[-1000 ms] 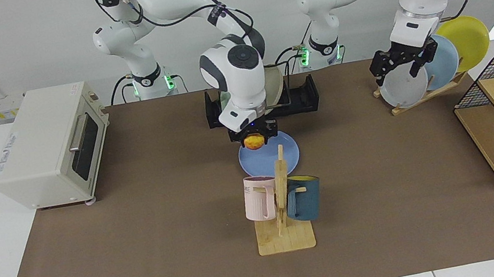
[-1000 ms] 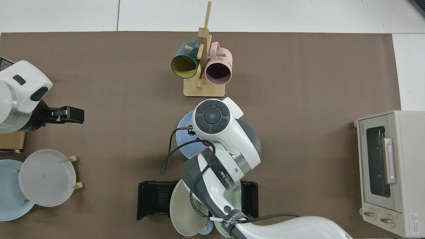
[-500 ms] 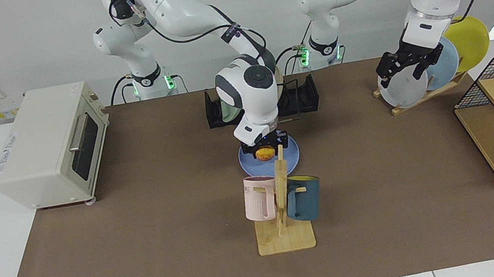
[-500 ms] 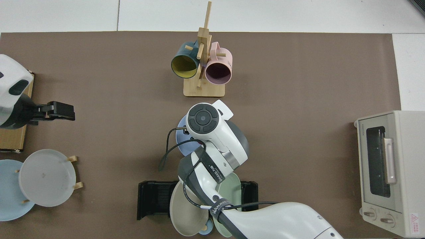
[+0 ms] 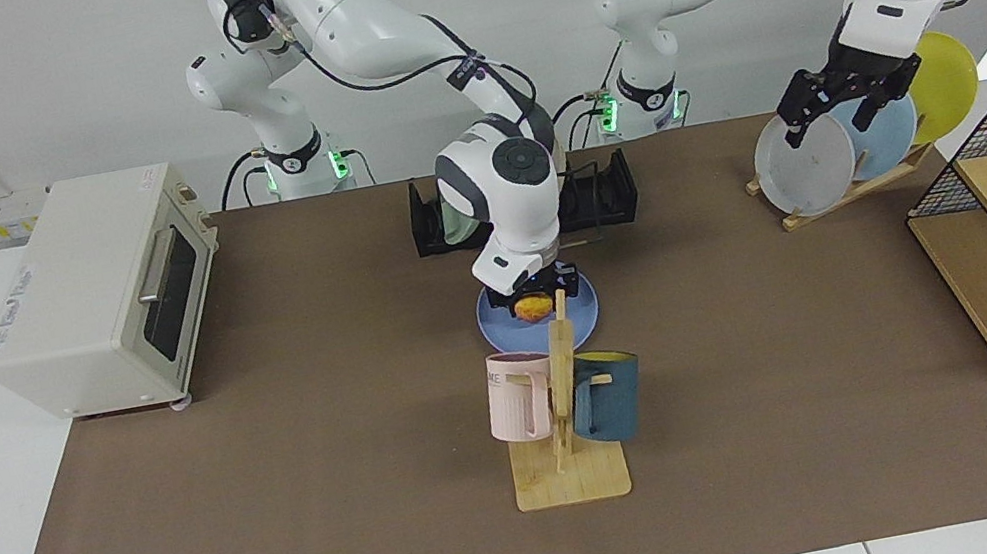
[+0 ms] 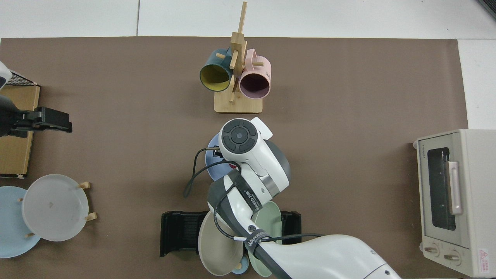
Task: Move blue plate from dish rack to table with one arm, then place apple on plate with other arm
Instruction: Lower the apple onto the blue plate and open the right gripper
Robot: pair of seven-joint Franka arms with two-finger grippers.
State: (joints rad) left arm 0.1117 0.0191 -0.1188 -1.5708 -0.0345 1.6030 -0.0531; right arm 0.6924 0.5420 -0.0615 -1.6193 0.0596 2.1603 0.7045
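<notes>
right gripper (image 5: 532,297) is releasing the apple (image 5: 532,309), now down low over the blue plate (image 5: 501,321), fingers open on either side of the fruit. a second ago it hung clearly higher, with the apple over the plate's 12 o'clock rim; it has come down and forward toward plate centre. from across the table the apple looks at or just above the plate surface, can't tell if it's touching. from above, the wrist housing hides the apple; only a sliver of blue plate (image 6: 212,162) shows at the housing's 9 o'clock.

blue plate lies flat on the table (image 5: 285,476), between the dish rack (image 5: 610,190) at its 12 o'clock and the mug tree (image 5: 564,386) at its 6 o'clock. rack still holds a beige plate (image 6: 217,244) and a green plate (image 6: 271,221).

left gripper (image 5: 838,99) is empty, fingers apart, up in front of the wooden plate stand (image 5: 844,193) with its grey-white plate (image 5: 804,166). it has pulled back and risen over the last second; from above it sits near the 9 o'clock edge. that arm is clear and waiting.

read: plate move is done and the apple placement is at its final step. what's left looks like a straight lift. watch the mug tree post just in front of the gripper, and the apple could roll once let go.
</notes>
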